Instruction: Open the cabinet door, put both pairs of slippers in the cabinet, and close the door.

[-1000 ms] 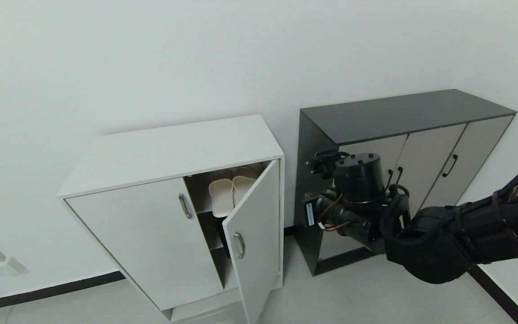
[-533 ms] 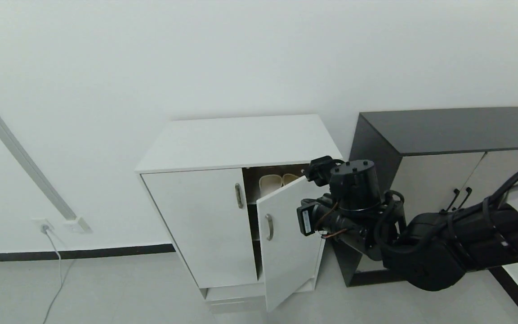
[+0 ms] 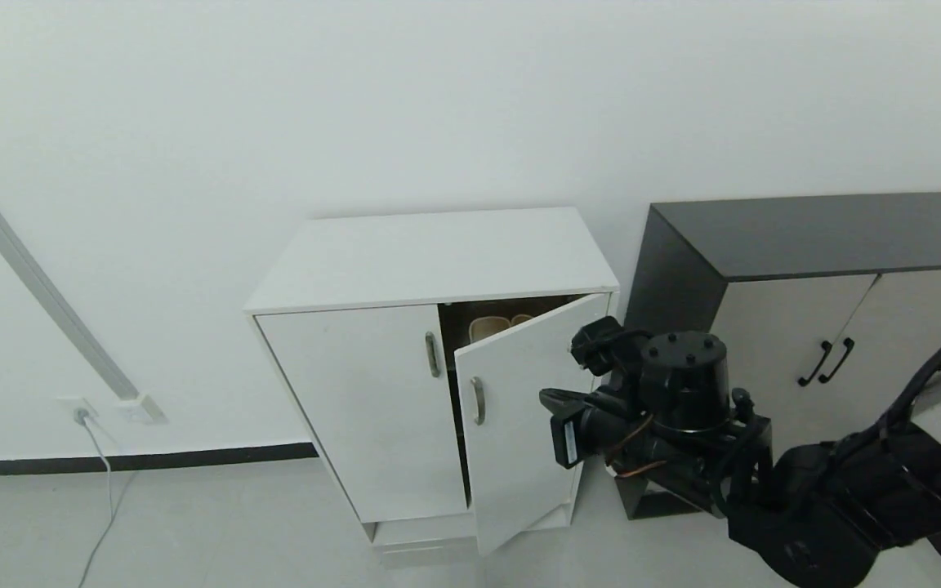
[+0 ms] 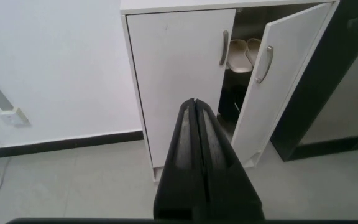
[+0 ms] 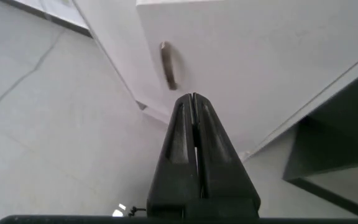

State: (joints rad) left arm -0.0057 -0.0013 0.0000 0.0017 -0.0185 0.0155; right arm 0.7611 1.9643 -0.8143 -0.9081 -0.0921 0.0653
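The white cabinet stands against the wall with its left door shut and its right door partly ajar. Through the gap a beige pair of slippers rests on the top shelf, the same slippers showing in the left wrist view. Below them the inside is dark and I cannot make out what lies there. My right gripper is shut with nothing in it, against the outer face of the right door near its hinge side; its tips sit well to the right of the door handle. My left gripper is shut and empty, well back from the cabinet.
A dark cabinet with grey doors stands right beside the white one. A wall socket with a hanging cable and a slanted cable duct are on the left. Open grey floor lies in front.
The head camera swung round earlier, shifting the whole picture. Since then the right door has swung further toward shut, and my right arm has sunk a little with it.
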